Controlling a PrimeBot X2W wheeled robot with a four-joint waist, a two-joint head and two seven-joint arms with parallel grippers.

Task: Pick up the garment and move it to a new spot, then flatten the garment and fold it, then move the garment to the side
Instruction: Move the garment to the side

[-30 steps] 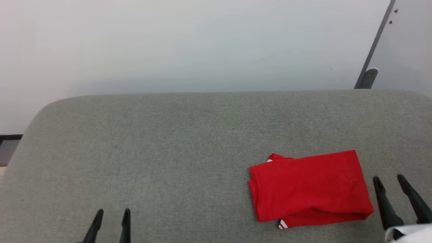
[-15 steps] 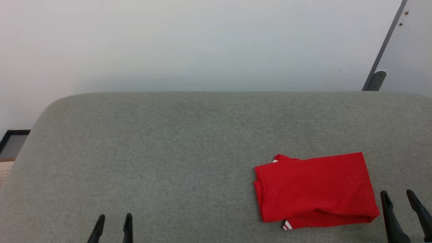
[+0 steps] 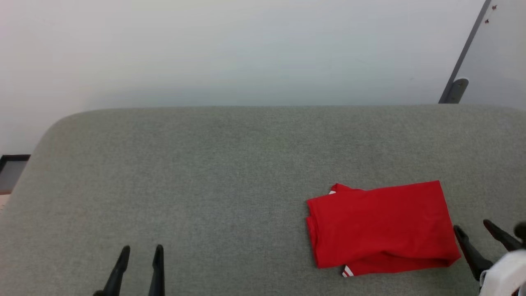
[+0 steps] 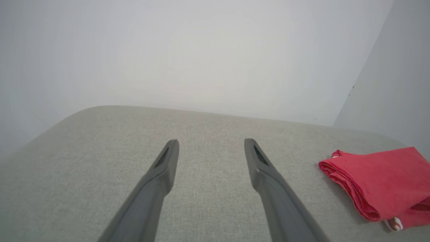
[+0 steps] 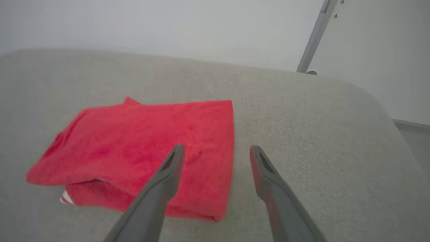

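The garment (image 3: pixel 382 226) lies folded into a red rectangle on the grey cushioned surface (image 3: pixel 230 172), right of centre, with a bit of red-and-white striped trim at its near left corner. It also appears in the left wrist view as the garment (image 4: pixel 379 181) at the right and in the right wrist view as the garment (image 5: pixel 141 151) at left centre. My right gripper (image 3: pixel 472 229) stands open just right of it, holding nothing; in its own view the right gripper (image 5: pixel 216 151) hovers over the garment's right edge. My left gripper (image 3: pixel 141 250) is open over bare cushion, far left of the garment, as its wrist view (image 4: pixel 210 144) confirms.
A pale wall rises behind the cushion's rounded far edge (image 3: pixel 263 107). A grey slanted post (image 3: pixel 462 57) stands at the back right. The cushion's left corner curves off near a dark frame (image 3: pixel 12 158) on the floor.
The head camera shifted slightly. My right gripper drew down and back, then tilted, staying open beside the garment. The left gripper rose a little. The garment stayed put.
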